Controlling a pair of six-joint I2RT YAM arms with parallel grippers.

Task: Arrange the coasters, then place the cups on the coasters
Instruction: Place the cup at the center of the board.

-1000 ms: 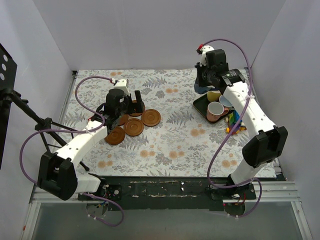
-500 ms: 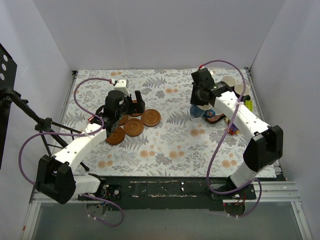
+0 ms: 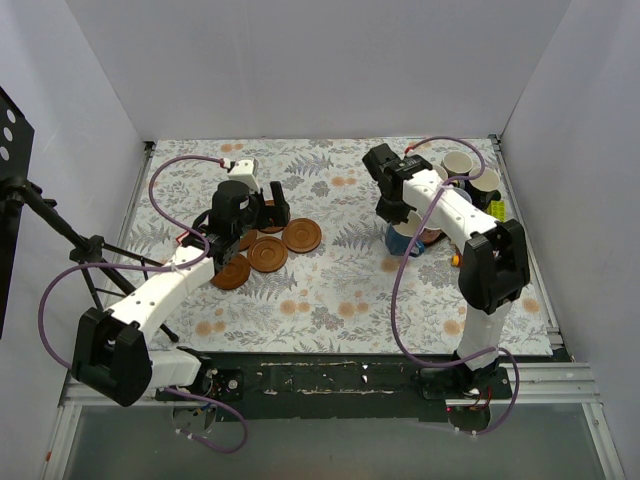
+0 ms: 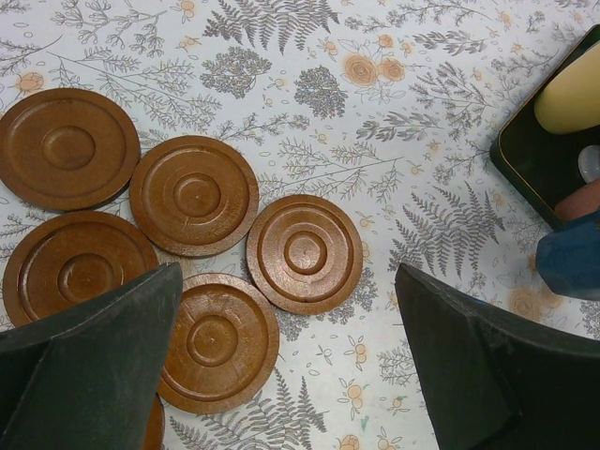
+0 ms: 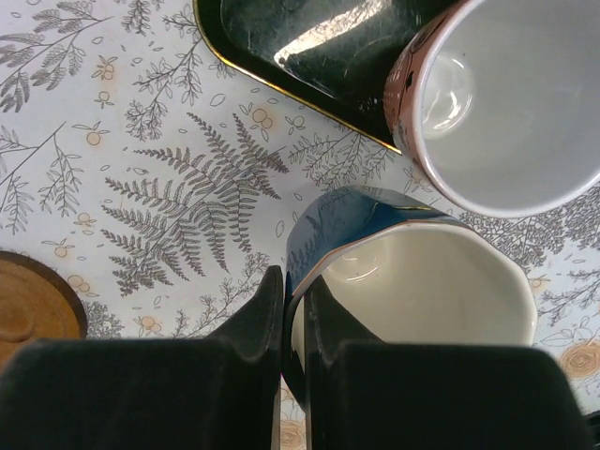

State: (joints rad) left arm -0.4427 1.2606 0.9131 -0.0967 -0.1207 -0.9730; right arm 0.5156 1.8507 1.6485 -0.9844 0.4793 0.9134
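While the right gripper (image 5: pixel 291 309) clamps the wall of the dark blue cup (image 5: pixel 366 225) just beside the tray (image 5: pixel 309 47), the left gripper (image 4: pixel 289 281) hangs wide open above the coasters (image 4: pixel 305 253). They lie clustered well to the tray's left.

The top camera is overlooking the whole surface (image 3: pixel 330 300); both wrist cameras are looking down closely, sharing the dark blue cup (image 5: pixel 347 217).

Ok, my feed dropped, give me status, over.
Left claw open above coasters. Right claw shut on rim of dark blue cup, off the tray. Pink cup close beside; nothing between cup and coasters.
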